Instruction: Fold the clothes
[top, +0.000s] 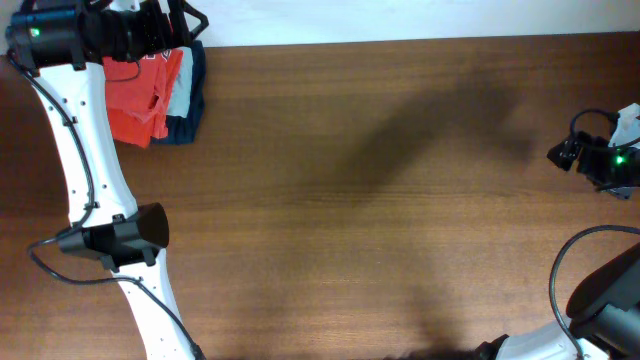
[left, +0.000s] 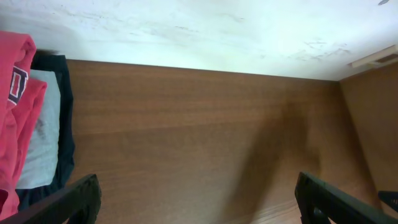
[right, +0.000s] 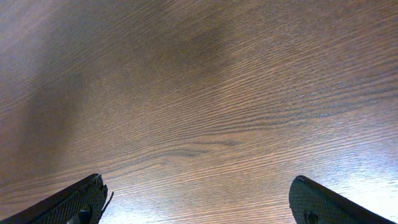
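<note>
The clothes, a coral-red T-shirt (top: 140, 95) with a bit of white lettering showing, lie folded on top of a pile at the table's far left corner. In the left wrist view the T-shirt (left: 15, 118) fills the left edge. My left gripper (top: 185, 25) hovers over the back of that pile. Its jaws (left: 199, 208) stand wide open over bare wood with nothing between them. My right gripper (top: 565, 153) hangs at the far right side, away from the pile. It too is open (right: 196, 205), with only table below.
Under the red T-shirt lie a grey garment (left: 43, 137) and a navy one (top: 192, 105). A white wall (left: 205, 31) runs behind the table's (top: 380, 200) back edge. The left arm's elbow (top: 115, 240) stands over the left side.
</note>
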